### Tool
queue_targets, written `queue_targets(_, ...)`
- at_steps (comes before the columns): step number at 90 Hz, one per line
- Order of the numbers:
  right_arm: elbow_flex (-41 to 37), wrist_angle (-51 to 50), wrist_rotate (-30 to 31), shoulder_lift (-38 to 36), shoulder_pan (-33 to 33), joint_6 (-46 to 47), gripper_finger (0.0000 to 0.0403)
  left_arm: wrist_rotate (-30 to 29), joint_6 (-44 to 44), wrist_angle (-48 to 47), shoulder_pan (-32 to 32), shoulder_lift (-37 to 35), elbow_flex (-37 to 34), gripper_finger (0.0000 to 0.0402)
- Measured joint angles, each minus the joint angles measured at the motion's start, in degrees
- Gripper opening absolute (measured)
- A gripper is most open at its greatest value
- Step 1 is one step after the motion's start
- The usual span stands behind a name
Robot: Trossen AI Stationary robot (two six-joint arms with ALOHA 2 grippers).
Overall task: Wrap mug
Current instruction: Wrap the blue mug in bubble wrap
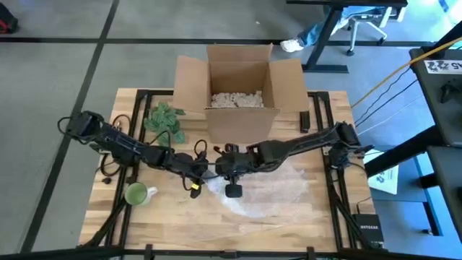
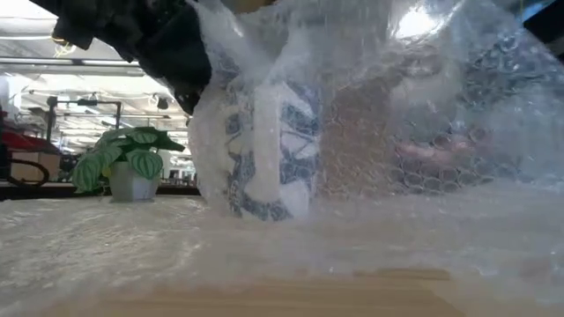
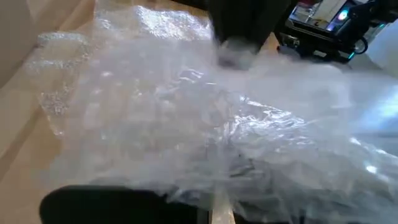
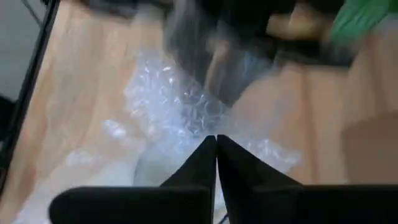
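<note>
Wooden table [image 1: 108, 195] on grey floor, cardboard box [image 1: 242, 90] at the back, plant [image 1: 164, 119] and green cup [image 1: 137, 193] left. Both grippers meet mid-table over bubble wrap [image 1: 278, 191]. Right gripper [image 4: 216, 144] shut and empty over wrap; left gripper [image 1: 196, 173] jaws, can't tell. Patterned mug [image 2: 264, 150] sits under the wrap.

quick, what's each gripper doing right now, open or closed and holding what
Left gripper: at the bubble wrap by the mug; jaws cannot be told.
Right gripper: jaws closed, holding nothing, over the bubble wrap.

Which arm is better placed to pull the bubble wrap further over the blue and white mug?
Right, probably: the right gripper looks shut and empty over the clear bubble wrap sheet, beside the blue-and-white patterned mug.
</note>
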Motion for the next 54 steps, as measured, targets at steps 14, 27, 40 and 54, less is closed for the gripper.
queue_targets(14,0.13,5.3,-2.08,0.46,0.36,-2.5,0.0,-0.02,-0.11,-0.02,0.35,0.0,0.0,0.0013)
queue_targets(27,-0.11,3.01,-1.65,1.45,0.23,-2.16,0.0,-0.04,0.03,0.33,0.37,0.0,0.0,0.0013)
queue_targets(40,-0.2,6.33,-2.15,3.58,0.2,-3.05,0.0,-0.02,0.04,0.46,0.62,-0.01,-0.02,0.0013)
queue_targets(54,-0.22,4.11,-2.9,5.04,0.25,-2.55,0.0,-0.02,-0.12,0.41,0.9,-0.02,-0.04,0.0013)
